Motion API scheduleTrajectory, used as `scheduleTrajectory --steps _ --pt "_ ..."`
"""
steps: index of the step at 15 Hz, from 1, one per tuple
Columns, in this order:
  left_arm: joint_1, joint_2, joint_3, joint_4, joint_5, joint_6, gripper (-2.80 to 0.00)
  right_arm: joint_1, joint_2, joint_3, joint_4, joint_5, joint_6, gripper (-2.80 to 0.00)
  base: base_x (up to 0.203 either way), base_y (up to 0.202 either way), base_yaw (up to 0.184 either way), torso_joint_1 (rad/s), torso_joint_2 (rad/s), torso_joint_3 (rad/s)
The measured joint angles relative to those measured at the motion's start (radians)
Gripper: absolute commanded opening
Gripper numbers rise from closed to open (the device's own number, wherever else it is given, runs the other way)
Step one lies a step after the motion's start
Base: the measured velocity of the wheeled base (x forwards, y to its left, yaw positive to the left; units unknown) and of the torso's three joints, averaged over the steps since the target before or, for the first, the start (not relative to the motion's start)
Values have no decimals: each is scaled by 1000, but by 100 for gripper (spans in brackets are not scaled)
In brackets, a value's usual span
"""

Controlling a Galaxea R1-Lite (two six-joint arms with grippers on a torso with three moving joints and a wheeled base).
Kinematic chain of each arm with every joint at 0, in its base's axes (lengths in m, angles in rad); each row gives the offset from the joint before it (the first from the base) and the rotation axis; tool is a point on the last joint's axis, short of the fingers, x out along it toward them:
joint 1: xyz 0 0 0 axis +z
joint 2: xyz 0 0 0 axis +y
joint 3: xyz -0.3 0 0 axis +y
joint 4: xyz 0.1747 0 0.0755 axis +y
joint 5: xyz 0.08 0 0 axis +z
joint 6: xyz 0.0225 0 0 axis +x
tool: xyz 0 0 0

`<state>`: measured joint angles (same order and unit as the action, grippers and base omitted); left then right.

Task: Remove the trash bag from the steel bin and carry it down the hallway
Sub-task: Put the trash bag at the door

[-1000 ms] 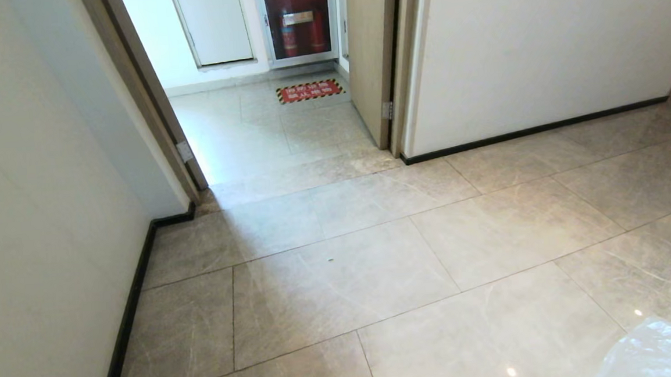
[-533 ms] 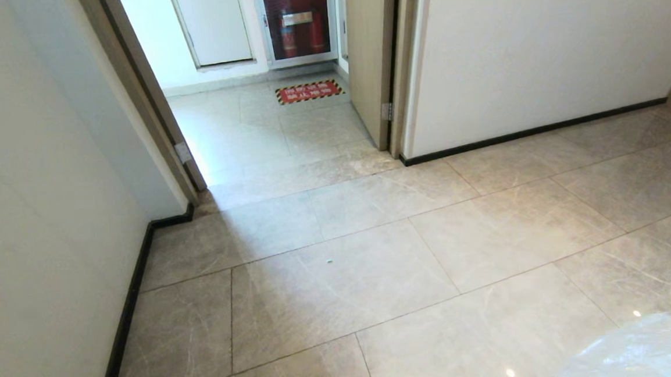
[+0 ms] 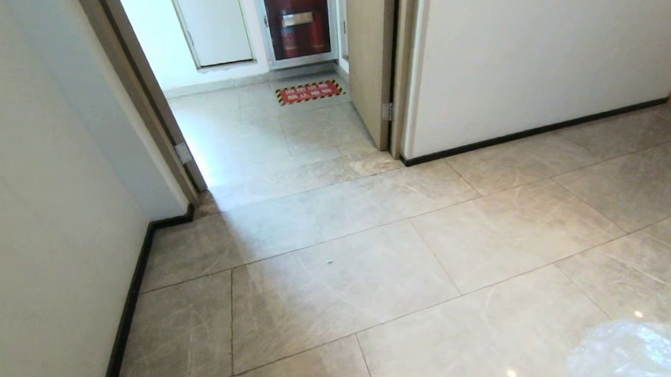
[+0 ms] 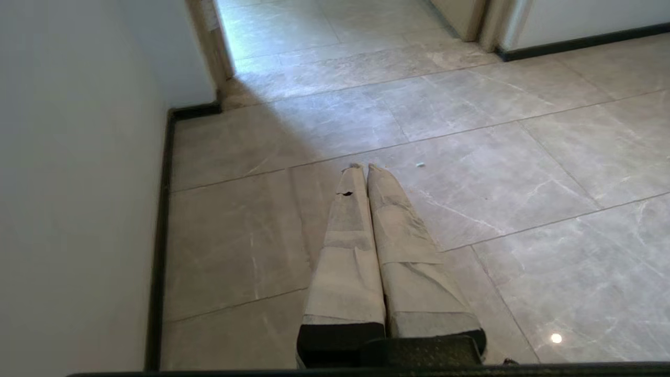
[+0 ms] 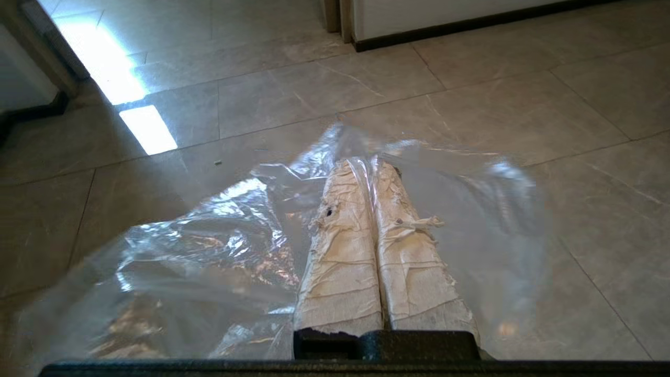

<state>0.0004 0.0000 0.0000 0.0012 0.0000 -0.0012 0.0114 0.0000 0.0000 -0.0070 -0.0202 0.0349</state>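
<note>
Right gripper point(image 5: 366, 166): clamped tight on a fold of the trash bag point(image 5: 209, 246), the thin clear film pinched between the two taped fingers and draped over both of them. Bulk of the bag hanging below the pincer and toward the left-arm side of it, with a smaller flap on the outer side. No real long axis, only a loose crumpled sheet falling from the pinch point. In the head view just a pale corner of the trash bag point(image 3: 642, 350), low on the robot's right. Contents not possible to make out through the film.

Left gripper point(image 4: 365, 167): closed on nothing, pointing forward and down over the tiles, close beside the left wall point(image 4: 78, 183), with no part of the bag near it. Nearer arm, then: the right one, already holding.

No steel bin in any view. Judged from this: removal finished, carrying under way.

Ahead of the right pincer, the tiled hallway point(image 3: 341, 281). Ahead and to its left, well apart, an open doorway point(image 3: 261, 117). Ahead and to its right, a white wall with a dark baseboard point(image 3: 541, 129).

Probably needed for the coming move: keep the pinch firm while driving on. Possible trouble: slippery film sliding out of the grip. Impossible to tell whether the low part of the bag touches the tiles.
</note>
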Motion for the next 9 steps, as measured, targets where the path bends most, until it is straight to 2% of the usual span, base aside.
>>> scheduleTrajectory --steps 9 --pt "0 0 0 1 0 0 -280 -1 0 0 -2 1 -2 -280 -1 -8 169 1 3 2"
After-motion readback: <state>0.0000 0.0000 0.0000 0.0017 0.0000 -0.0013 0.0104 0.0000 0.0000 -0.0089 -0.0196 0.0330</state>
